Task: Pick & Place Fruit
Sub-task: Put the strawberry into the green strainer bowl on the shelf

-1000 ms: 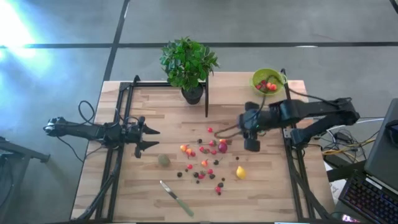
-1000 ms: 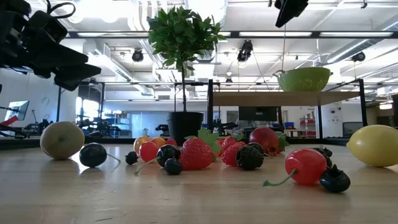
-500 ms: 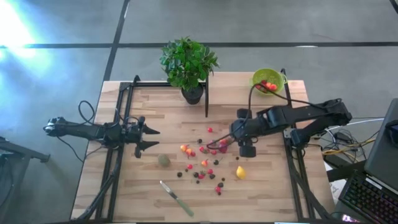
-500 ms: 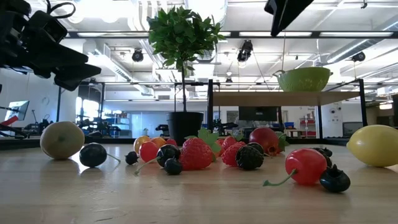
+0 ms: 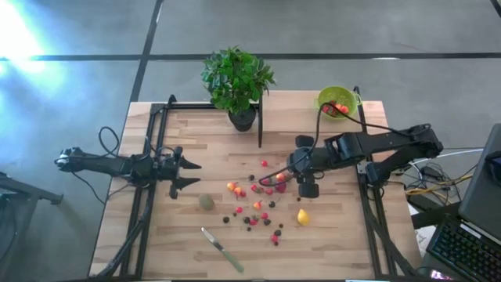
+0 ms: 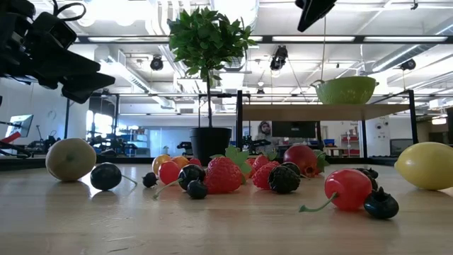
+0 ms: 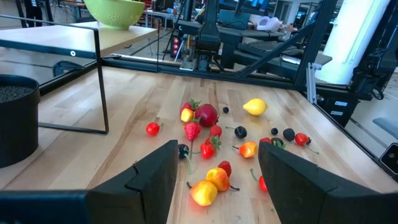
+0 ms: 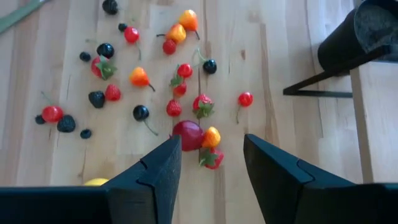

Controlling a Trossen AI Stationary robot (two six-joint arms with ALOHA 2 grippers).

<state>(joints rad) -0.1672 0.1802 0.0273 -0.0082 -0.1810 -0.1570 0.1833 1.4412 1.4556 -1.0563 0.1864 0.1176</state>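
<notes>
**Right gripper poised above the scattered fruit, left arm waiting at the edge**

The fruit (image 5: 262, 202) lies loose across the middle of the wooden worktop (image 5: 196, 235): red and orange berries, dark berries, a yellow lemon (image 5: 302, 217) at the side nearest the right arm, and a dull-green ball (image 5: 206, 202) apart from the rest on the side nearest the left arm. A few red pieces already sit in the lime-green bowl (image 5: 335, 98), which stands on a raised shelf at the far right corner of the worktop.

The right gripper (image 5: 293, 170) hangs over the right-hand end of the cluster, its fingers (image 8: 152, 180) spread apart with nothing between them. In its wrist view a dark red fruit (image 8: 187, 135) and an orange berry (image 8: 211, 136) touching it lie on the worktop just beyond the gap between the fingers, with a strawberry (image 8: 211, 158) just beside them.

The left gripper (image 5: 190, 173) waits at the left edge of the worktop, pointing toward the fruit, fingers released and empty.

A potted plant (image 5: 237, 82) stands at the far middle of the worktop, and a green-handled knife (image 5: 221, 250) lies near the front edge, well apart from the fruit
</notes>
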